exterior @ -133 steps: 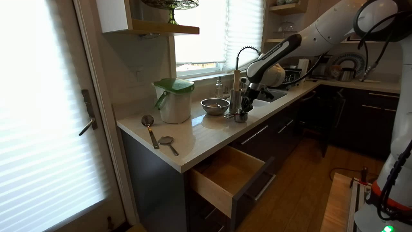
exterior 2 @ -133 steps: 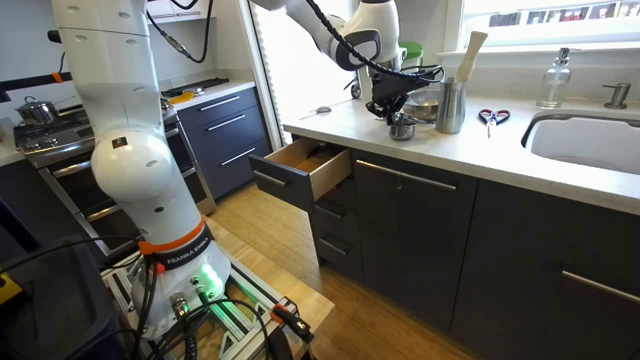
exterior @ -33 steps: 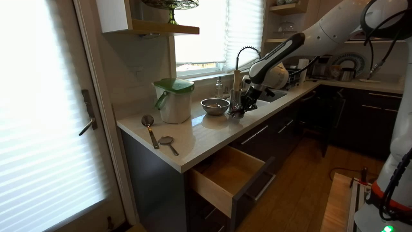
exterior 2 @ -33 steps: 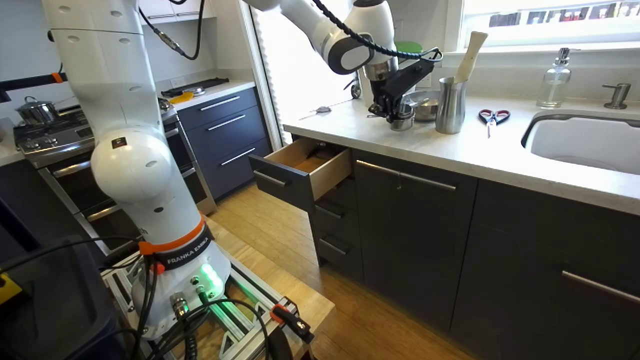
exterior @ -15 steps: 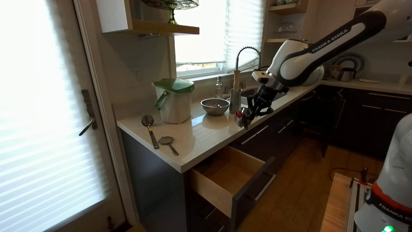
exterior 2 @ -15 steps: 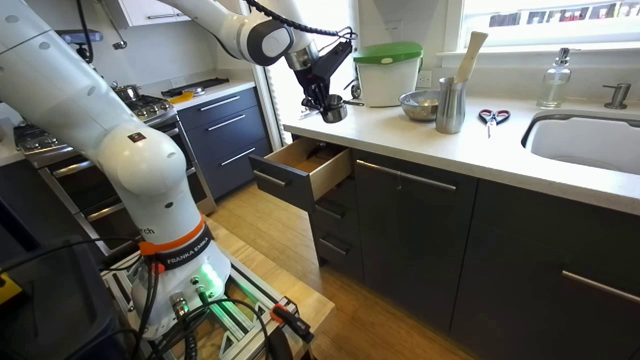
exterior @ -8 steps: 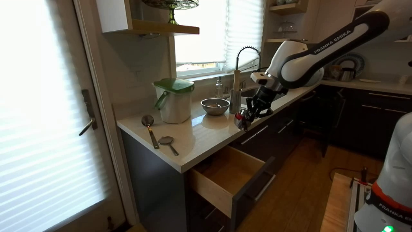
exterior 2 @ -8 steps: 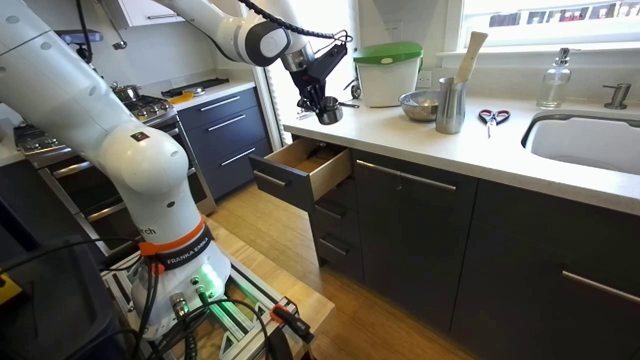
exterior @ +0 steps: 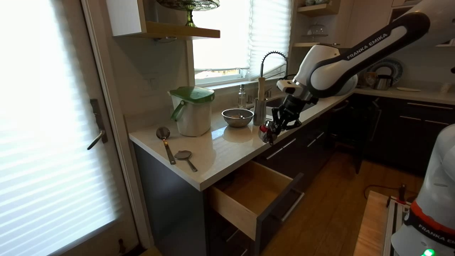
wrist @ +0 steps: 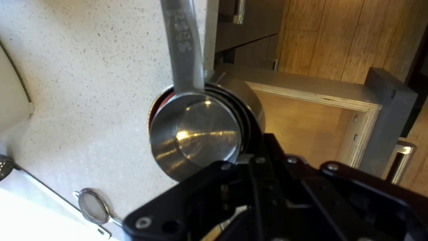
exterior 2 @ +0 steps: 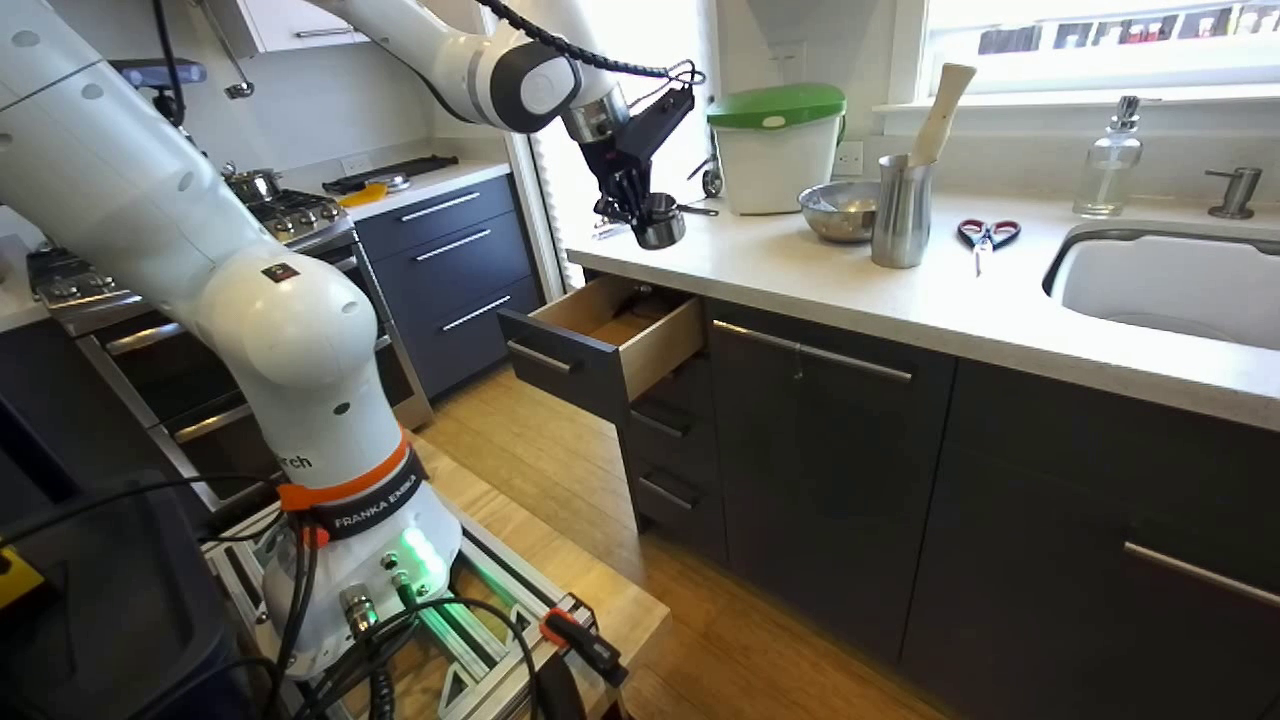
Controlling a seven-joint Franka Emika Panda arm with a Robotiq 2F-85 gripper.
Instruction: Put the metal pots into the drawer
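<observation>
The smaller metal pot point(exterior: 264, 133) point(exterior 2: 660, 232) looks like nested steel cups with a handle marked with writing in the wrist view point(wrist: 197, 134). My gripper point(exterior: 274, 131) point(exterior 2: 635, 212) point(wrist: 265, 144) is shut on its rim and holds it in the air, tilted, near the counter's front edge. The drawer point(exterior: 233, 210) point(exterior 2: 560, 365) is pulled open, below the pot; its wooden side and floor show in the wrist view point(wrist: 311, 95). The wide metal bowl point(exterior: 237, 120) point(exterior 2: 832, 215) stands on the counter, apart from the gripper, with something inside.
A pale bin with green lid point(exterior: 193, 113) point(exterior 2: 780, 150) stands behind the bowl's side of the counter. A steel utensil holder point(exterior: 260, 112) point(exterior 2: 903, 215) stands next to the bowl. Strainers point(exterior: 183, 155) lie near the counter's end. Scissors point(exterior 2: 987, 238) lie near the sink point(exterior 2: 1160, 290).
My gripper has taken the smaller pot from the counter beside the utensil holder, lifted it and carried it toward the drawer. Over the last half second nothing visibly moves.
</observation>
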